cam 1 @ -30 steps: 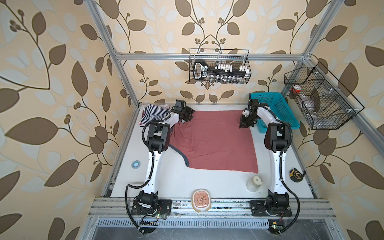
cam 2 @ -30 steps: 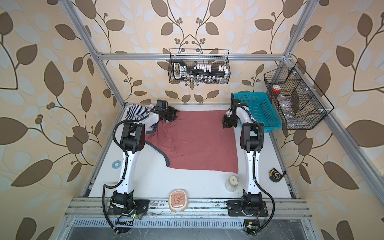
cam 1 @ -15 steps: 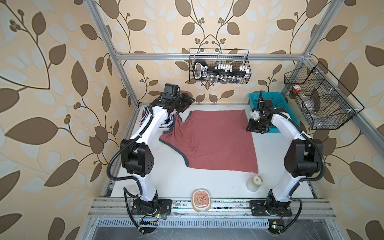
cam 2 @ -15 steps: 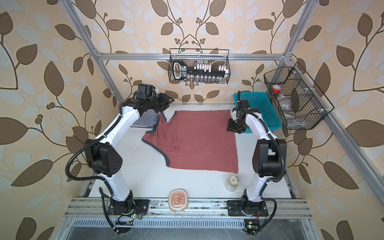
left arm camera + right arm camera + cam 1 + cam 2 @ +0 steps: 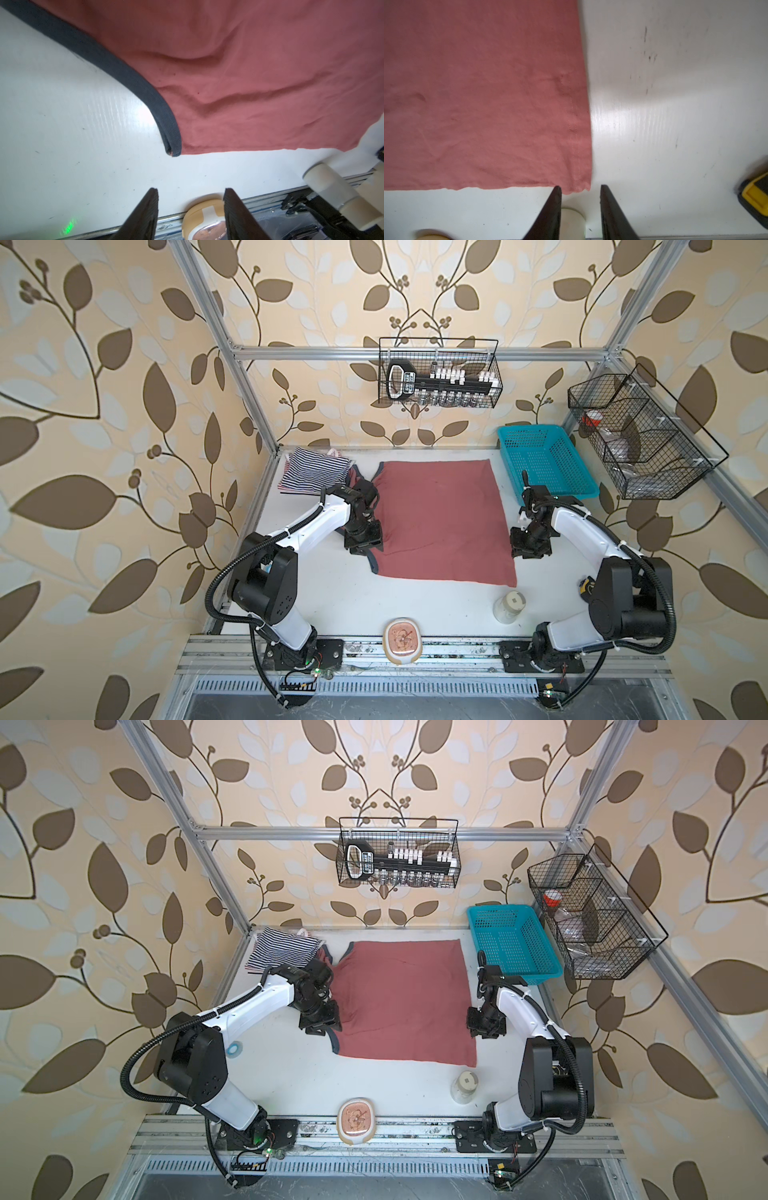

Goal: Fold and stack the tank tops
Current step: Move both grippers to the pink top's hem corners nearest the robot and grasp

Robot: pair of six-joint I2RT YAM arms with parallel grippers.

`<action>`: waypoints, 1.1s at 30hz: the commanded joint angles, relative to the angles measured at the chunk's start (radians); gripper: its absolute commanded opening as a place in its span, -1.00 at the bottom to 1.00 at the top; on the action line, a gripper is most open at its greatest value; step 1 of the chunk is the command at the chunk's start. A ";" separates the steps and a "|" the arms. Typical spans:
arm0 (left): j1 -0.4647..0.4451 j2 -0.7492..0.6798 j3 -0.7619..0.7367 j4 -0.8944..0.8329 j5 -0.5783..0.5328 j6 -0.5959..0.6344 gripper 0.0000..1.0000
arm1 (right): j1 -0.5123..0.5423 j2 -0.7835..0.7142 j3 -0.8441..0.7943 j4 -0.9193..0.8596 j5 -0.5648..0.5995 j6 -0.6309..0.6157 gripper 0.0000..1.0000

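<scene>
Far left on the white table (image 5: 332, 593), the navy-and-white striped top (image 5: 313, 475) lies folded. A sliver of red-striped cloth shows under its near edge, so two tank tops appear done and stacked, though the lower one is mostly hidden. Just right of it, the left gripper (image 5: 190, 190) hovers over the bare table beside the dark trim (image 5: 124, 68) of the armhole, jaws moderately apart and empty. The dusty red top (image 5: 440, 522) fills the middle of the table, spread flat with its hem to the right, and no fold is visible. At its near right corner the right gripper (image 5: 580, 187) hangs with jaws narrowly parted and holding nothing. What seems left is folding this last top and placing it on the stack. A teal basket (image 5: 544, 464) sits far right.
</scene>
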 commanded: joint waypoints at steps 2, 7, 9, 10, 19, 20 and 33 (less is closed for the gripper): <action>-0.012 -0.061 -0.043 -0.021 -0.023 0.041 0.07 | 0.007 -0.040 -0.079 -0.025 0.010 0.054 -0.38; -0.012 -0.037 -0.088 0.036 -0.020 0.017 0.10 | 0.018 -0.041 -0.163 0.011 0.021 0.099 -0.38; -0.012 -0.028 -0.110 0.076 -0.020 -0.015 0.10 | 0.018 -0.042 -0.198 0.042 0.009 0.113 -0.38; -0.012 -0.025 -0.121 0.099 -0.004 -0.025 0.10 | 0.018 -0.038 -0.209 0.051 0.002 0.114 -0.38; -0.012 0.026 -0.140 0.166 0.020 -0.071 0.14 | 0.064 0.003 -0.206 0.031 0.048 0.146 -0.36; -0.012 0.033 -0.138 0.170 0.020 -0.075 0.14 | 0.074 0.008 -0.206 0.027 0.054 0.152 -0.36; -0.012 0.138 -0.129 0.201 0.002 -0.085 0.14 | 0.116 0.006 -0.221 0.009 0.107 0.231 -0.46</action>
